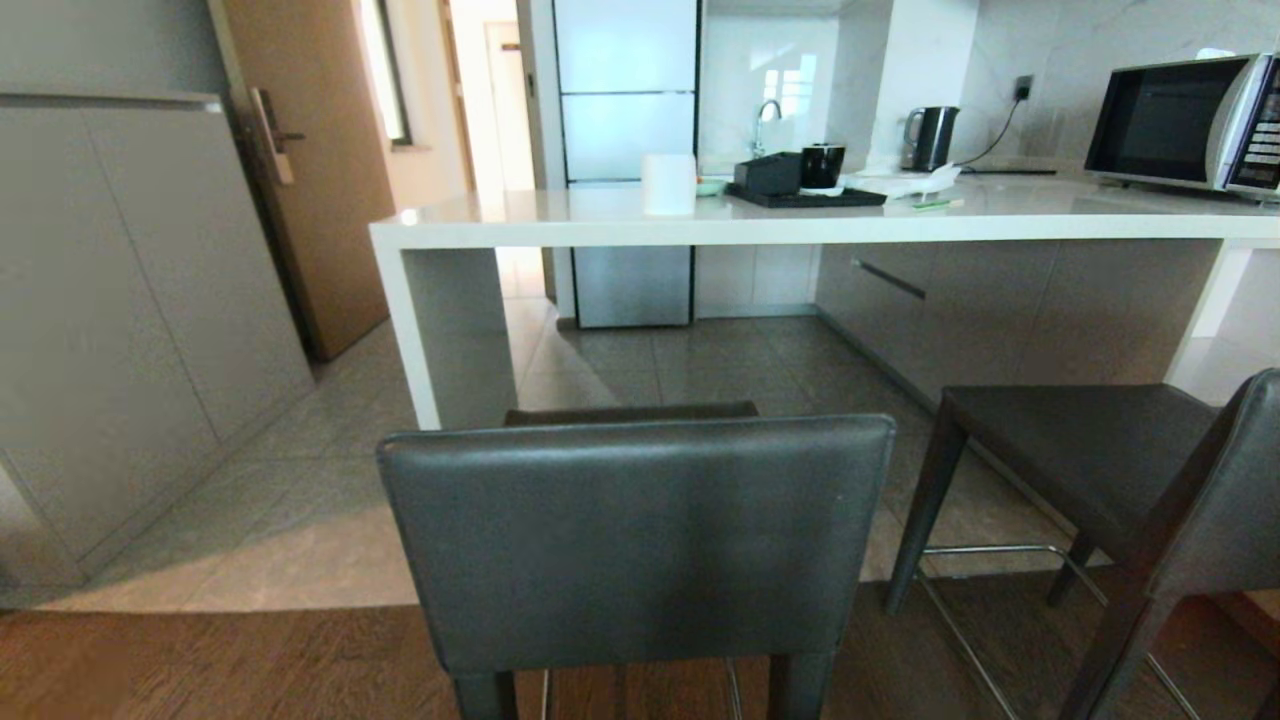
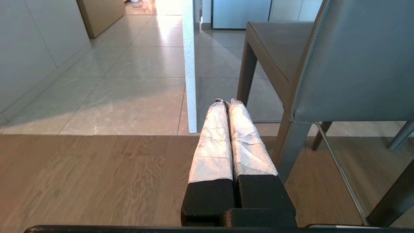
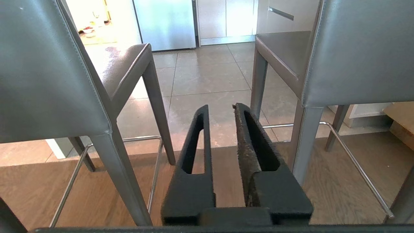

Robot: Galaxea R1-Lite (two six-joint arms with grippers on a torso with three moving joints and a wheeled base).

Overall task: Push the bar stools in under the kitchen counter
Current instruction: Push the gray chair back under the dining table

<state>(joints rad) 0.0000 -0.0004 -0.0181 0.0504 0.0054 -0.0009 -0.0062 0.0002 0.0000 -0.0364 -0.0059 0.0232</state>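
Bar stools (image 1: pixel 640 540) (image 1: pixel 1120 470) both standing out from the kitchen counter (image 1: pixel 800 225), seats short of the white slab's front edge, backrests over the line where tile meets wood floor, open tiled floor (image 1: pixel 700 360) beneath the slab. Nearer stool centred and square to the counter beside its white end panel (image 2: pixel 190 74); second stool off to the right, angled. Left gripper (image 2: pixel 228 102) low beside the nearer stool's backrest, taped fingers (image 2: pixel 213 142) pressed together on nothing; right gripper (image 3: pixel 220 110) between both stools, narrowly parted, empty.
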